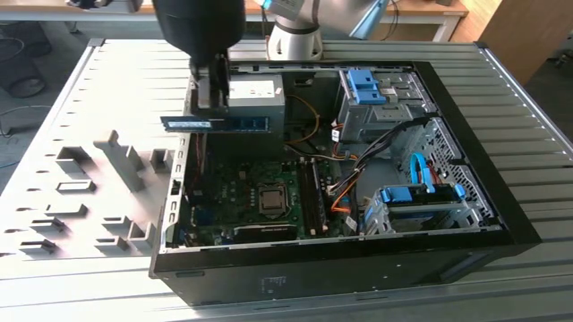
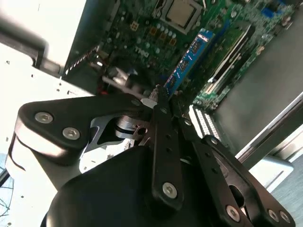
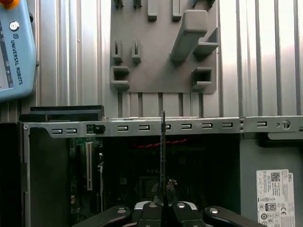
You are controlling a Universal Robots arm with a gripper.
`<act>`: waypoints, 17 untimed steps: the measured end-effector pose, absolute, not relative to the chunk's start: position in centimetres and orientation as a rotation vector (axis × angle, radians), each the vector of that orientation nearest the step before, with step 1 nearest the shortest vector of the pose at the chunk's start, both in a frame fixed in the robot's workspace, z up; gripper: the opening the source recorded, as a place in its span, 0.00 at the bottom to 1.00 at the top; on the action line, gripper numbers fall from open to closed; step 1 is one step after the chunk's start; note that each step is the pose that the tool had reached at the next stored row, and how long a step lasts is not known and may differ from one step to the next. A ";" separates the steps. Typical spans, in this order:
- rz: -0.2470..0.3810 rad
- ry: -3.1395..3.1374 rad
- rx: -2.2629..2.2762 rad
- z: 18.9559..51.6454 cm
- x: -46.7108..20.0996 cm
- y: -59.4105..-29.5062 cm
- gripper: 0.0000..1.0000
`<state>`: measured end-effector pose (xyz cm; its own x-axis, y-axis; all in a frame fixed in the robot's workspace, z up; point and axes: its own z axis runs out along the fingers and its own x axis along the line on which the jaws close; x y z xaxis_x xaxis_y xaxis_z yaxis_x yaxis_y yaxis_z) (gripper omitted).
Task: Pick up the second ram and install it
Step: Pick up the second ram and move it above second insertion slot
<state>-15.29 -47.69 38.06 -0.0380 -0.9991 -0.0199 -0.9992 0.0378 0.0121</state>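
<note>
My gripper (image 1: 211, 111) is shut on the second ram (image 1: 217, 124), a thin dark stick with a blue label. I hold it level in the air over the back left edge of the open computer case (image 1: 501, 221), above the motherboard (image 1: 251, 201). In the second wrist view the second ram (image 2: 188, 60) sticks out from the gripper (image 2: 158, 94) toward the board's memory slots (image 2: 222, 56). In the first wrist view the second ram (image 3: 163, 151) shows edge-on as a thin vertical line rising from the gripper (image 3: 163, 204).
A grey fixture plate (image 1: 90, 201) with raised blocks lies on the slatted table at the exterior view's left of the case. Inside the case are a processor socket (image 1: 270, 199), a seated memory stick (image 1: 310, 194), cables, and blue drive brackets (image 1: 417, 198). A teach pendant (image 3: 14, 52) lies on the table.
</note>
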 end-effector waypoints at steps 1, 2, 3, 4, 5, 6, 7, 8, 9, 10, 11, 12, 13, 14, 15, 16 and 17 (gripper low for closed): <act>0.036 2.259 -2.175 38.0 -15.0 -47.7 0.14; 0.036 2.259 -2.175 38.0 -14.7 -47.6 0.14; 0.036 2.259 -2.175 38.0 -14.4 -47.6 0.14; 0.037 2.259 -2.175 37.9 -14.0 -47.6 0.14; 0.037 2.260 -2.176 37.9 -13.6 -47.6 0.14; 0.038 2.260 -2.176 37.9 -13.3 -47.5 0.14; 0.039 2.261 -2.176 37.8 -12.9 -47.5 0.14; 0.040 2.261 -2.177 37.8 -12.5 -47.5 0.14; 0.041 2.261 -2.177 37.8 -12.0 -47.5 0.14; 0.042 2.262 -2.178 37.7 -11.6 -47.5 0.14; 0.043 2.263 -2.178 37.7 -11.1 -47.5 0.14; 0.045 2.263 -2.178 37.6 -10.6 -47.5 0.14; 0.049 2.262 -2.177 37.6 -10.2 -47.5 0.14; 0.058 2.258 -2.174 37.5 -10.0 -47.5 0.14; 0.069 2.253 -2.169 37.5 -9.7 -47.5 0.14; 0.081 2.247 -2.164 37.4 -9.5 -47.5 0.14; 0.094 2.241 -2.158 37.4 -9.3 -47.5 0.14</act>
